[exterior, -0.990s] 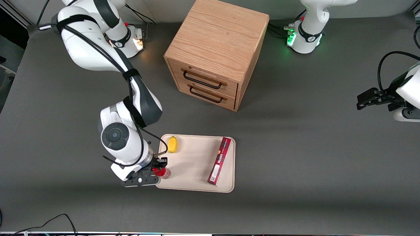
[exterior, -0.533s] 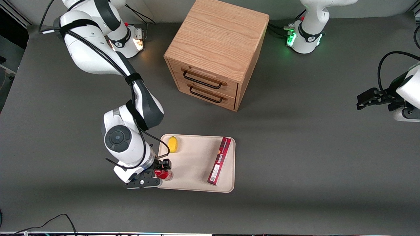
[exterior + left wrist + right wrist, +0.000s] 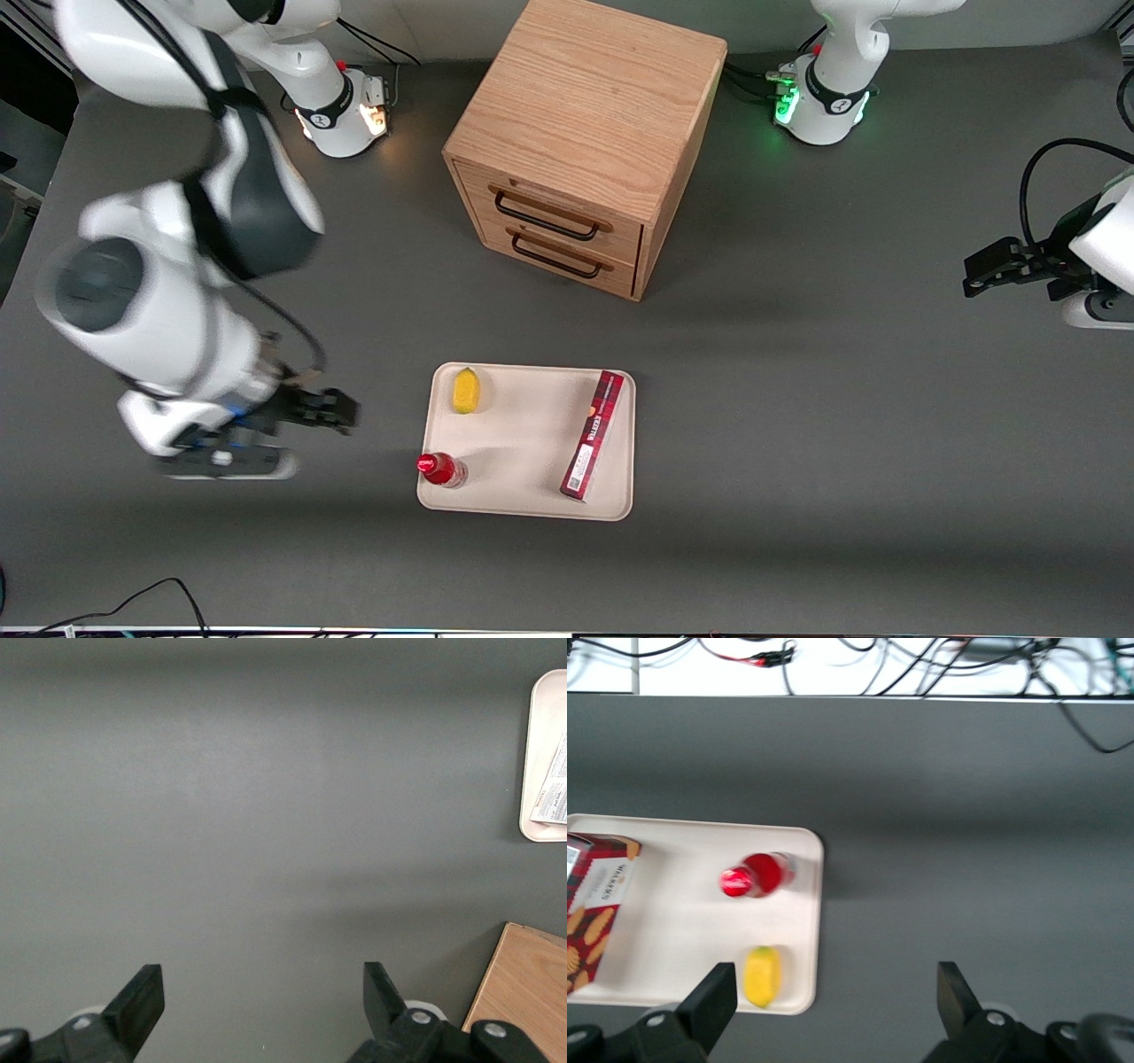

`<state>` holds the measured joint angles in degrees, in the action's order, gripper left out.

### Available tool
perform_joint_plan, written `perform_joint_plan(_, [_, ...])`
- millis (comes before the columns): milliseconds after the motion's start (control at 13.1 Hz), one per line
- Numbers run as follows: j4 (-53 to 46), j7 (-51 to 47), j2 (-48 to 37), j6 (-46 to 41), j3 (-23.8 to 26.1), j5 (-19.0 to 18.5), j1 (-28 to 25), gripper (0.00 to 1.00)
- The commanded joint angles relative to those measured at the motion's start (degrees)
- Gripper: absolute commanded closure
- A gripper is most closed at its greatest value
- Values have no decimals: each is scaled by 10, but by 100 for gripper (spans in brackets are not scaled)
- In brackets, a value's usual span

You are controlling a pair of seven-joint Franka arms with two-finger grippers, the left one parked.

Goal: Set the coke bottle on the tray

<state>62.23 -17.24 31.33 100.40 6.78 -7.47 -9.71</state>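
The coke bottle (image 3: 440, 469), small and red with a red cap, stands upright on the beige tray (image 3: 532, 434), in the tray's corner nearest the front camera on the working arm's end. In the right wrist view the coke bottle (image 3: 756, 875) stands free on the tray (image 3: 682, 904) near its edge. My right gripper (image 3: 332, 412) is open and empty, raised above the bare table well off the tray toward the working arm's end. Its fingers (image 3: 713, 1001) show wide apart, with nothing between them.
A yellow lemon (image 3: 466, 390) and a long red box (image 3: 594, 434) also lie on the tray. A wooden drawer cabinet (image 3: 580, 142) stands farther from the front camera than the tray. Cables (image 3: 133, 598) lie at the table's near edge.
My gripper let go of the coke bottle, which stays standing on the tray. The arm rose and swung away from the tray toward the working arm's end.
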Motion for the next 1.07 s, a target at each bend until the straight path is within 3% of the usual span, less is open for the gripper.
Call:
perform_joint_plan(0, [114,57,-103,9,20,49,83,0])
perform_joint_plan(305, [219,130,-213,30,32,99,168,0])
perform_joint_plan(610, [242,153,-262,18,32,100,181,0])
perform_joint_plan(990, [242,153,-261,18,32,100,174,0])
